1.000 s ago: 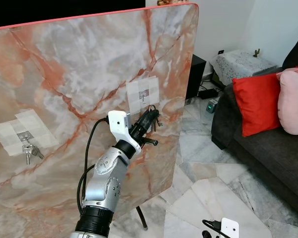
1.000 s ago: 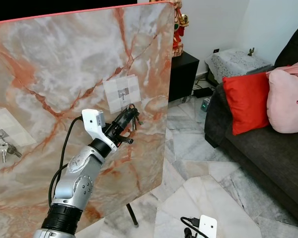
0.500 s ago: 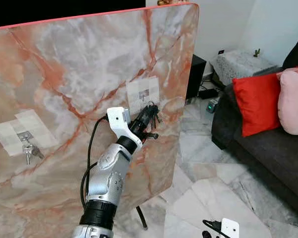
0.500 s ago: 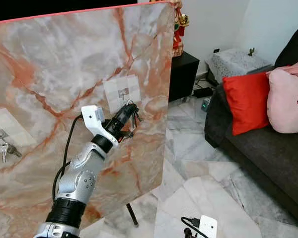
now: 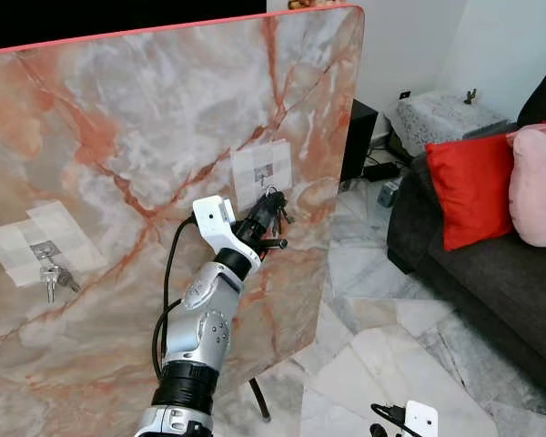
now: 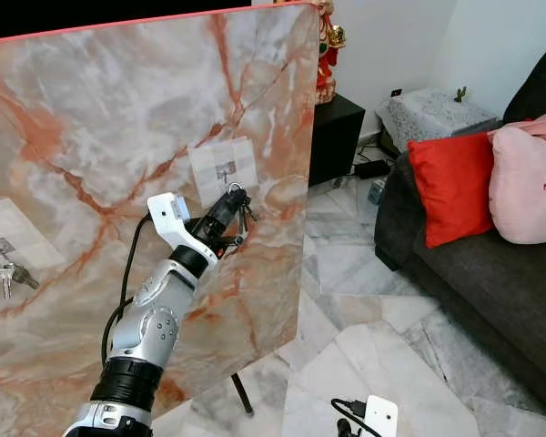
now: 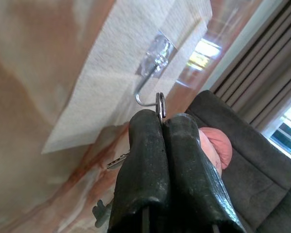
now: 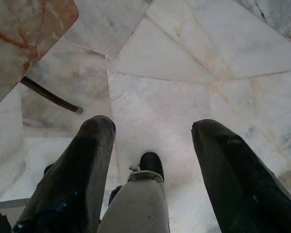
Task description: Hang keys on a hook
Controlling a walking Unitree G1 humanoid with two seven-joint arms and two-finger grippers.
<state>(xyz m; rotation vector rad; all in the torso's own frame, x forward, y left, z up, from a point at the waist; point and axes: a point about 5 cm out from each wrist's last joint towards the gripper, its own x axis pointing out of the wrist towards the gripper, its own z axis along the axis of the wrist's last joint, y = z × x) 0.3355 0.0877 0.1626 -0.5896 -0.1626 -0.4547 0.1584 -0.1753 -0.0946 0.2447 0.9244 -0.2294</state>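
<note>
Left end effector (image 7: 161, 127) is clamped on the key ring (image 7: 160, 104), fingers pressed together with only the ring's top arc showing past the tips. Keys (image 5: 275, 211) are seen dangling just below the tips, raised against the marble board (image 5: 146, 118). The hook (image 7: 144, 94) is directly ahead of the tips on its white patch (image 5: 261, 172), open end just beside the ring; contact cannot be confirmed, ring not yet seen over the hook.

Handling, as judged: the bunch is light, rigid metal, loosely jointed, so swing is expected below the grip. The ring is thin and smooth, so slip or rotation in the pads is possible. The grip is well placed on the ring's lower arc, leaving the upper loop free for threading. The hook is small, so alignment tolerance is tight.

A second key set (image 5: 51, 276) is already hung on another hook far to the left of the end effector.

Right end effector (image 8: 150, 141) is held spread wide, idle, pointed at the floor (image 8: 184, 58).
</note>
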